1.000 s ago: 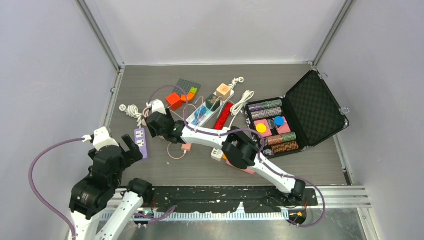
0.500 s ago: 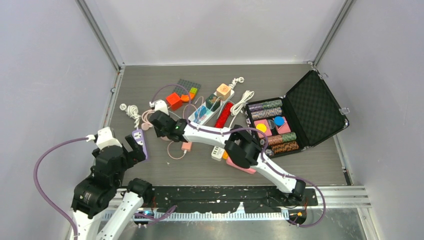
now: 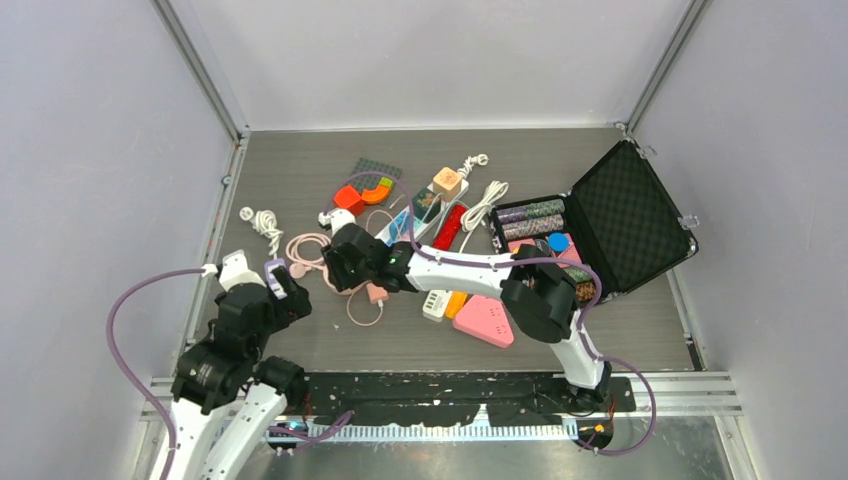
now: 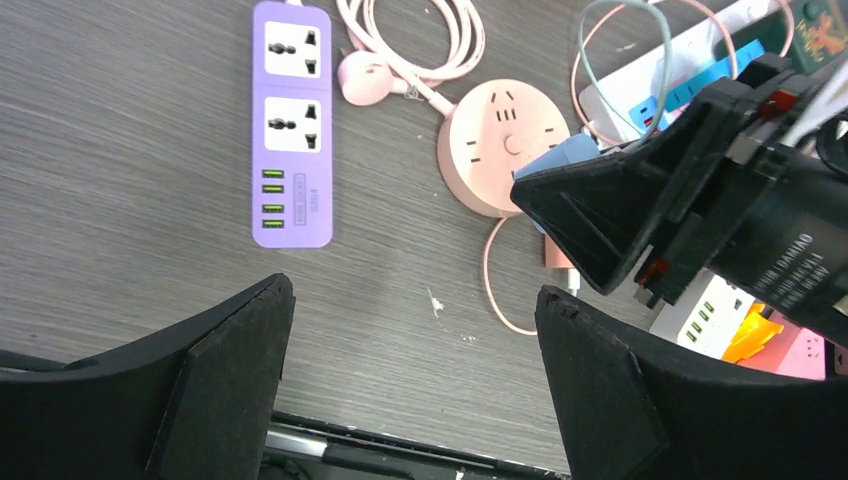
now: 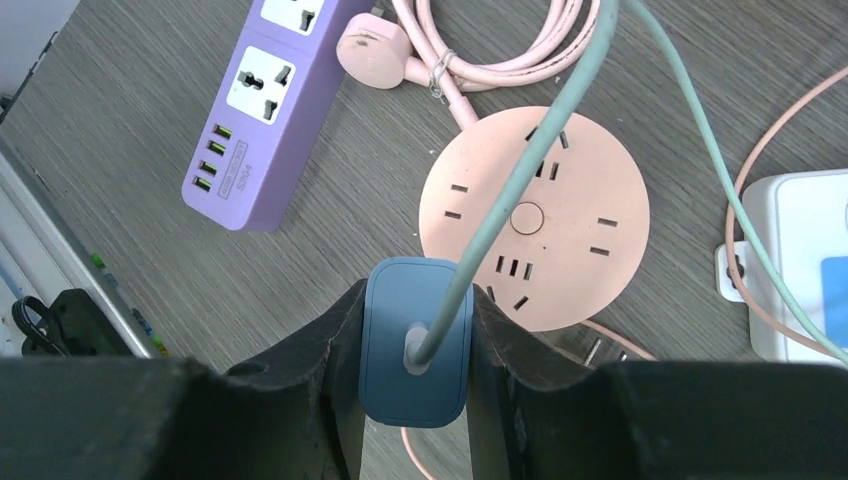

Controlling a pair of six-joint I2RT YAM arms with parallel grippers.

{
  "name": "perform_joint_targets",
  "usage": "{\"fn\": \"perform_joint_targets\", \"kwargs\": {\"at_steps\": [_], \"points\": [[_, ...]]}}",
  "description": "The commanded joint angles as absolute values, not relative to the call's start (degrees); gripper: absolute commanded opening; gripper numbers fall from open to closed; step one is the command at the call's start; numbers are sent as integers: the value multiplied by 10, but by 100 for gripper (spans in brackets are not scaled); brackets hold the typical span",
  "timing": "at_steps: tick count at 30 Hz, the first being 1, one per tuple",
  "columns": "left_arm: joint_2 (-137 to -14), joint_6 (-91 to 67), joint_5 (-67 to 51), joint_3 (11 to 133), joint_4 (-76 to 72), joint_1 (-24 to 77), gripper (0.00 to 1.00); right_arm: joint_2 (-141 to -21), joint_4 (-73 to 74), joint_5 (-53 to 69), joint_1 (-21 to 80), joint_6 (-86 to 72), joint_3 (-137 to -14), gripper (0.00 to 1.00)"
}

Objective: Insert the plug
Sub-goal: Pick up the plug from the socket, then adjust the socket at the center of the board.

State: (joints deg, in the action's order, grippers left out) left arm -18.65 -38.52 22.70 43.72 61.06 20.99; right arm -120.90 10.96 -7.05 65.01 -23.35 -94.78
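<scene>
A blue plug (image 5: 415,335) with a pale green cable (image 5: 560,110) is pinched between the fingers of my right gripper (image 5: 415,300), which is shut on it. It hangs just at the near edge of a round pink socket (image 5: 560,230), above the table. In the left wrist view the plug (image 4: 562,160) pokes out of the right gripper (image 4: 620,220) beside that socket (image 4: 490,150). A purple power strip (image 4: 291,120) lies left of the socket. My left gripper (image 4: 414,300) stands open over bare table, nearer than the strip. From above, the right gripper (image 3: 347,268) is right of the left gripper (image 3: 280,292).
A coiled pink cable (image 3: 308,250) lies behind the socket. A white power strip (image 5: 800,260) is to its right. An open black case of chips (image 3: 600,230) stands at the right. A pink flat block (image 3: 485,322), a white charger (image 3: 434,305) and red blocks (image 3: 365,192) lie around.
My right gripper closed on the blue plug and carried it right and nearer, to the round pink socket. The left arm shifted a little to the right.
</scene>
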Motion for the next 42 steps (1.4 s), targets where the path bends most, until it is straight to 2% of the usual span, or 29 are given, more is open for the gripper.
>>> {"fn": "perform_joint_targets", "kwargs": {"at_steps": [1,8,15,19,23,30,37,42], "points": [[-224,-404,204,411,518,211,88,-1163,47,-55,647,-216,-919,5],[-291,-411,164,371,451,173,82,-1149,53,-113,634,-227,-899,5],[-385,-437,5,303,321,29,83,-1126,86,-168,601,-199,-883,5],[-476,-477,19,323,278,11,84,-1113,87,-174,590,-192,-873,5],[-577,-541,81,357,254,9,84,-1106,87,-174,590,-194,-869,5],[-728,-676,131,446,285,9,81,-1091,86,-170,590,-194,-851,5],[-875,-798,177,593,465,33,81,-1081,85,-172,586,-190,-836,5],[-927,-835,183,617,490,56,77,-1079,86,-170,576,-191,-834,5]]}}
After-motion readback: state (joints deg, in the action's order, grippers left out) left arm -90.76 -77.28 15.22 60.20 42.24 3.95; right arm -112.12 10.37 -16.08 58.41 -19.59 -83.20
